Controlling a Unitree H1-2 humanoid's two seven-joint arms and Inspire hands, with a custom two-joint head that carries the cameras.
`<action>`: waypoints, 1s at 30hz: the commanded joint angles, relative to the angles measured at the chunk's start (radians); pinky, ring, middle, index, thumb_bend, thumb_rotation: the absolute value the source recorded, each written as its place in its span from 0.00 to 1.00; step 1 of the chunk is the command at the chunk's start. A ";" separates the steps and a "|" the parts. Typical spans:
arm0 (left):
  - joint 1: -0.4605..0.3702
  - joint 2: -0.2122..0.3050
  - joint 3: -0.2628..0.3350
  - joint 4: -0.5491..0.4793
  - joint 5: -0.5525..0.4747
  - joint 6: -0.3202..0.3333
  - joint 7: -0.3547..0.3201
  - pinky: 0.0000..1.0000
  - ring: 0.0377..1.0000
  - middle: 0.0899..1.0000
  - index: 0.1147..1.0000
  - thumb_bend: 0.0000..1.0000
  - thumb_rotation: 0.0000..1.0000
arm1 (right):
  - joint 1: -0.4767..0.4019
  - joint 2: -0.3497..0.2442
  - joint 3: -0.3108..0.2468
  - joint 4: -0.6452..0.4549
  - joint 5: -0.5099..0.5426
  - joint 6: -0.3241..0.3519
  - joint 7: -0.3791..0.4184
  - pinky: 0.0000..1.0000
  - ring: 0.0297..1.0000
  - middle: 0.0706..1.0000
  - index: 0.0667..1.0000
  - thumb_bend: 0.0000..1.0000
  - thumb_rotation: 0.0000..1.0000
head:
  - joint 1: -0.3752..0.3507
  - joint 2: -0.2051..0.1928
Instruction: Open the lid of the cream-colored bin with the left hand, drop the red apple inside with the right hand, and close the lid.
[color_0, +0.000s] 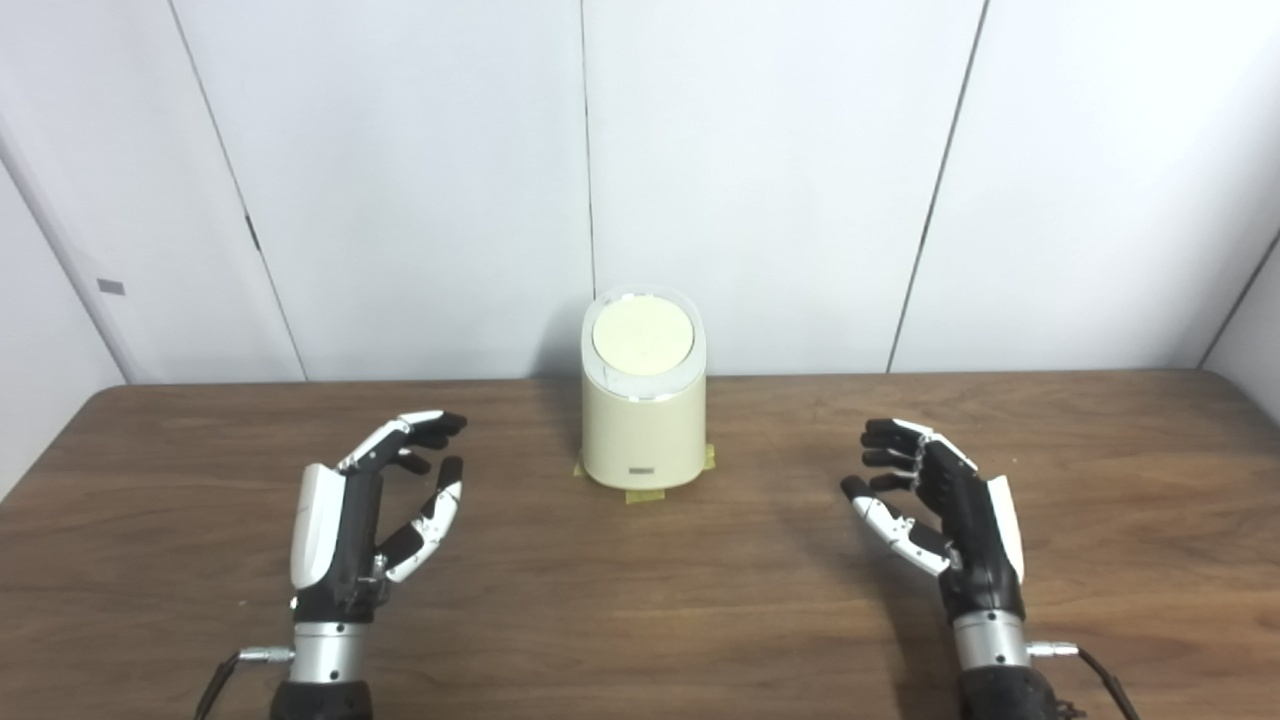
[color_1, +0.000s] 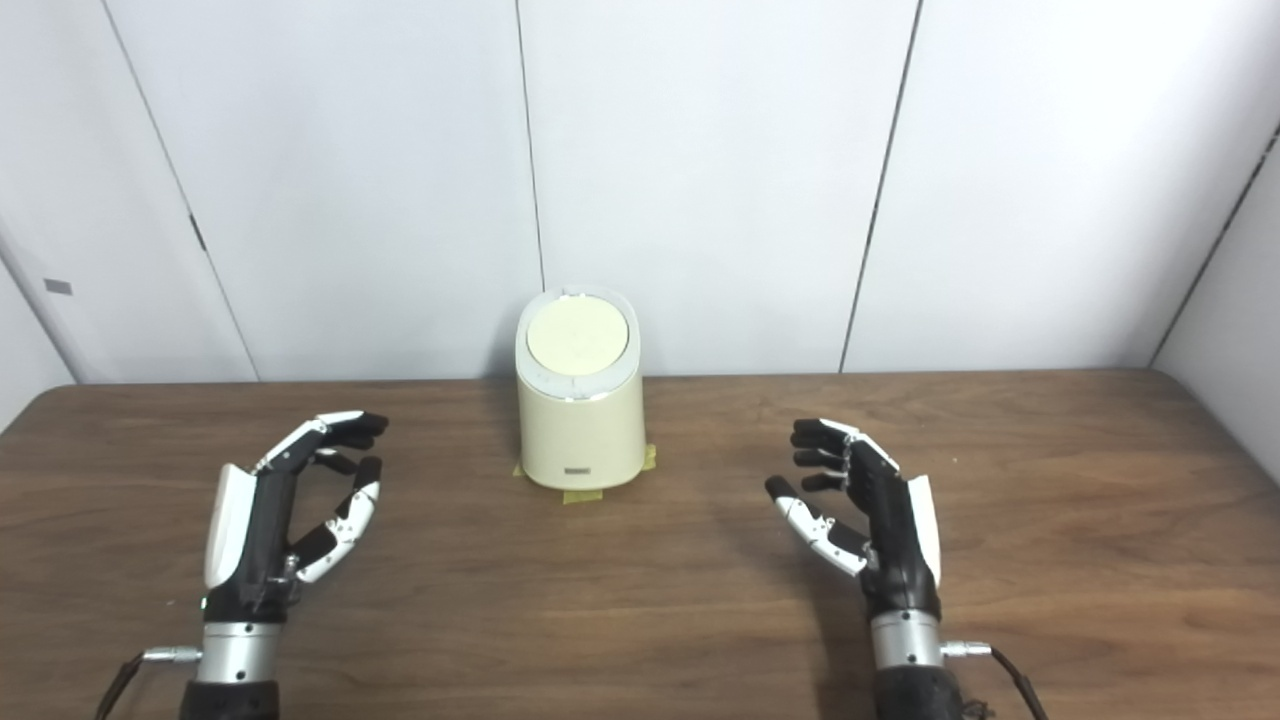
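The cream-colored bin (color_0: 643, 430) stands upright at the back middle of the wooden table, its round lid (color_0: 642, 337) down and tilted toward me. Yellow tape shows under its base. My left hand (color_0: 375, 510) hovers over the table to the bin's front left, partly closed, fingers curled and holding nothing. To the bin's front right, my right hand (color_0: 935, 505) is likewise partly closed and empty, palm facing inward. No red apple shows in either view.
The brown wooden table (color_0: 640, 600) runs across the picture, with rounded far corners. White wall panels (color_0: 760, 150) rise just behind the bin.
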 joint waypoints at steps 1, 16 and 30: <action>0.037 -0.009 -0.003 0.047 0.006 -0.018 0.018 0.53 0.63 0.64 0.62 0.24 0.26 | -0.008 0.015 0.003 -0.013 -0.003 -0.018 -0.002 0.55 0.64 0.65 0.64 0.28 0.15 | -0.001 0.001; 0.038 -0.009 -0.002 0.047 0.003 -0.001 0.006 0.53 0.63 0.64 0.63 0.24 0.28 | -0.007 0.016 0.004 -0.011 0.008 -0.009 0.007 0.57 0.65 0.66 0.65 0.28 0.18 | -0.005 -0.001; 0.039 -0.008 -0.003 0.048 0.011 -0.004 0.011 0.52 0.62 0.64 0.62 0.25 0.29 | -0.005 0.013 0.007 -0.017 -0.001 -0.006 0.006 0.57 0.65 0.66 0.65 0.28 0.15 | -0.003 -0.009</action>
